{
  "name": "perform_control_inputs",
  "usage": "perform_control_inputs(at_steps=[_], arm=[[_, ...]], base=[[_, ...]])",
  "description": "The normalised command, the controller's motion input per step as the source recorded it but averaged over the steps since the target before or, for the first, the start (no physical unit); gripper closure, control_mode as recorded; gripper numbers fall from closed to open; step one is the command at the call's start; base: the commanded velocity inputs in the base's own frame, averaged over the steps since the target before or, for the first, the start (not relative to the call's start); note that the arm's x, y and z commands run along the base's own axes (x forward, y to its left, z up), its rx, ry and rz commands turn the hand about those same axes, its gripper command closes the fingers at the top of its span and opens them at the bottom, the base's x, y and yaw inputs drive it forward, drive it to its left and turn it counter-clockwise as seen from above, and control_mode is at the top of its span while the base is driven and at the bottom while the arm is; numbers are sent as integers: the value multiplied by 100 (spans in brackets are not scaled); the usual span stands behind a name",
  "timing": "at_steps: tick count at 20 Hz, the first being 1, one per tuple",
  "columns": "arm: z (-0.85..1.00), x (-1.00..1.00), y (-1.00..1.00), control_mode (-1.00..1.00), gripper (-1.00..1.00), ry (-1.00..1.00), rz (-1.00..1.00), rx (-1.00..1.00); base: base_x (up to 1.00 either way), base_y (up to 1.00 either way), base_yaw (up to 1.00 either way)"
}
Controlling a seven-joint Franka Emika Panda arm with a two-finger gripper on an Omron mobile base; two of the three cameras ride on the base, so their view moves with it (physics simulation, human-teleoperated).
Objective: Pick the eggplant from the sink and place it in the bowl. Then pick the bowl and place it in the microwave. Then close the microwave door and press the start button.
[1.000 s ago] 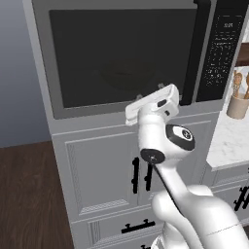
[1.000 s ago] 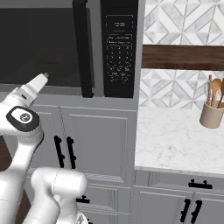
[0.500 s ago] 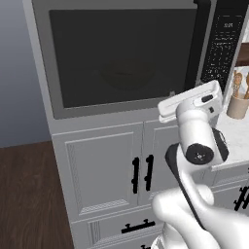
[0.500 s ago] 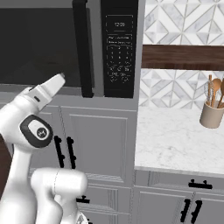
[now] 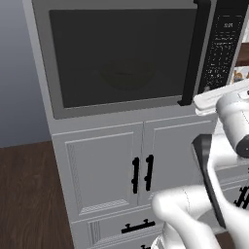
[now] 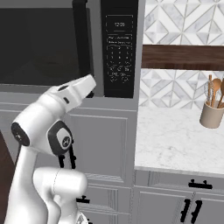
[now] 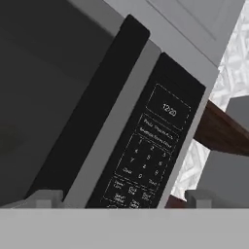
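Here, one microwave [image 5: 126, 58], door shut [image 5: 121, 53], one spread gripper [image 7: 121, 197].

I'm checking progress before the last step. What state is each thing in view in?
microwave door: closed, flush with the front.
bowl: inside the microwave, dimly seen through the tinted window.
control panel: display lit, clock digits showing.
gripper: open, empty, pointed at the panel.
cabinet doors: closed.
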Motion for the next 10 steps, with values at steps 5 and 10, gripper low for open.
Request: perform_control_inputs(at_steps=[5, 10], arm=[[4, -34, -53, -100, -100, 24, -9, 50], [-2, -23, -32, -100, -100, 28, 2, 87]], base=[[0, 0, 0], [0, 0, 0]])
